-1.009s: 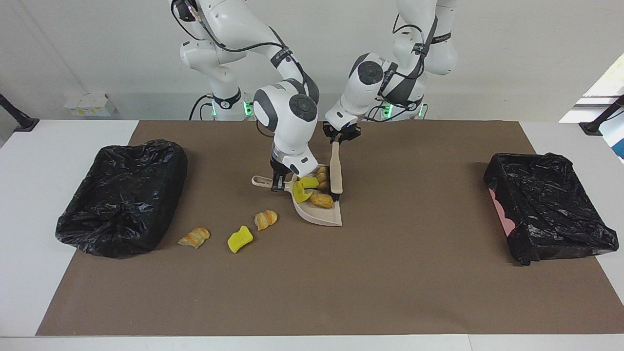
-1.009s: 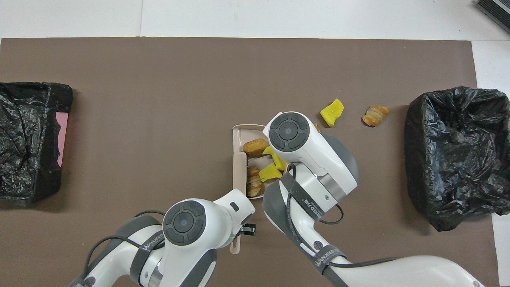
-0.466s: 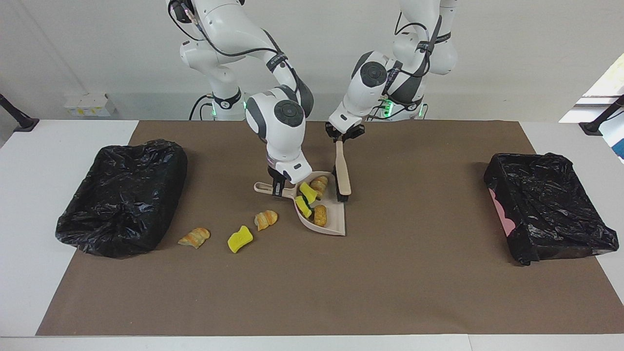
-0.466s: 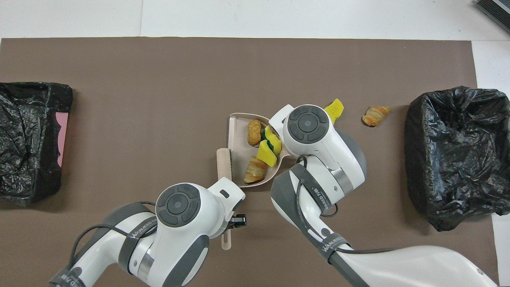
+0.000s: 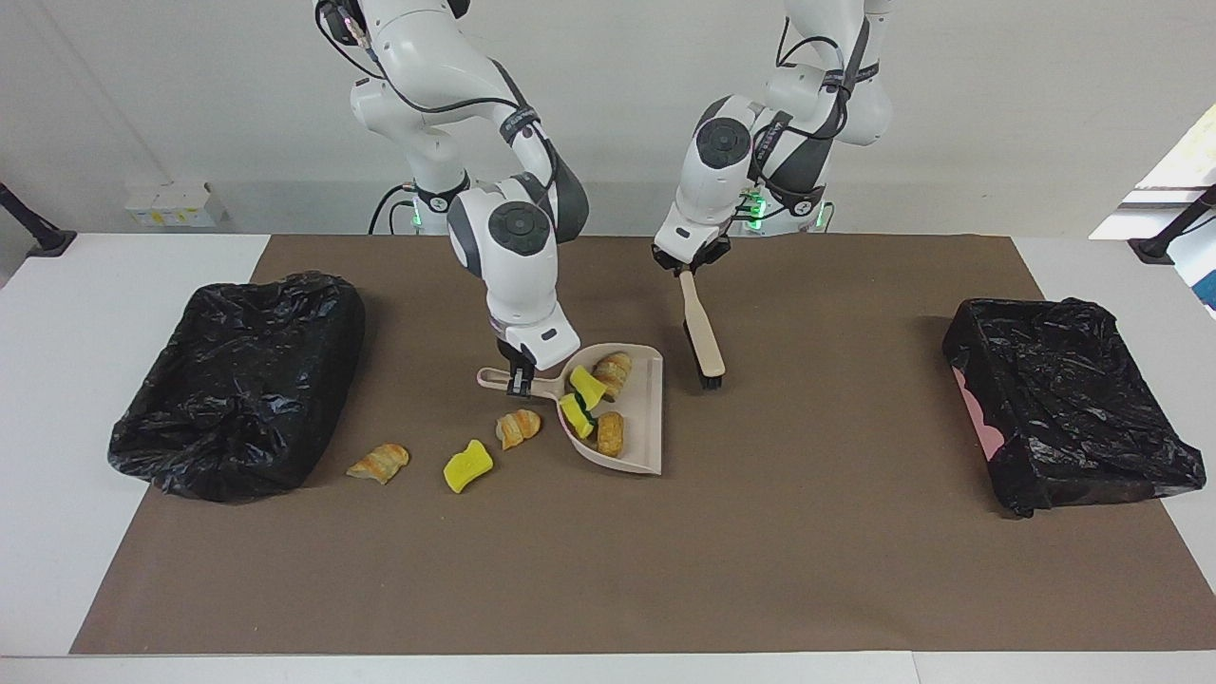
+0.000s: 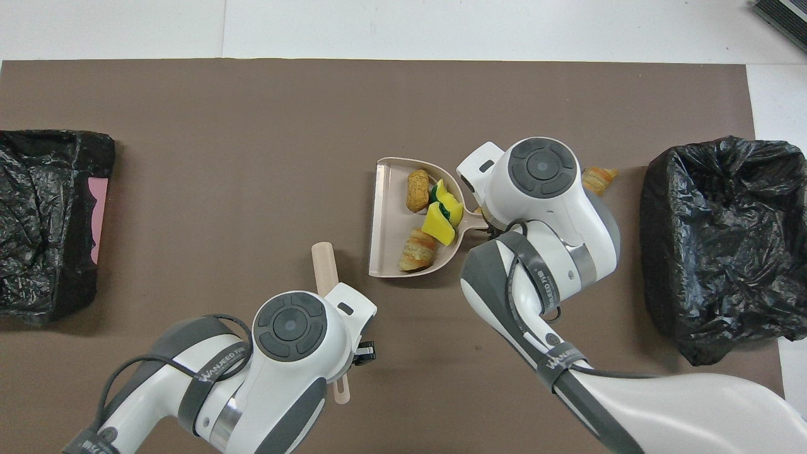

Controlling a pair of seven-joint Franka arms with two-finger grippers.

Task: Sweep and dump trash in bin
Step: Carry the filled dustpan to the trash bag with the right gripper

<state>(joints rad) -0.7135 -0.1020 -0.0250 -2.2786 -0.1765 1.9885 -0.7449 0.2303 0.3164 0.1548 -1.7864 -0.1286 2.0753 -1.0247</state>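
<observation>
A brown mat (image 5: 817,532) is spread over the white table (image 5: 57,313), and most of the table top is covered by it. A bin lined with a black bag (image 5: 237,380) is set at the right arm's end, and a second black-lined bin (image 5: 1069,399) at the left arm's end. The beige dustpan (image 5: 641,418) is carried near the middle of the mat, its handle clamped by the right gripper (image 5: 519,378), with its open edge turned toward the left arm's end. Four pieces of trash are held inside it: two yellow sponge chunks (image 5: 579,399) and one striped pastry lump and one plain brown lump. The beige hand brush (image 5: 701,334) is gripped at the top of its handle by the left gripper (image 5: 686,268); it is hung slanted, bristles down, beside the pan toward the left arm's end and apart from it. Three scraps are left on the mat between the pan and the right arm's bin: a pastry lump (image 5: 519,427) just beside the pan, a yellow sponge chunk (image 5: 467,465), and another pastry lump (image 5: 379,463) nearest that bin.
</observation>
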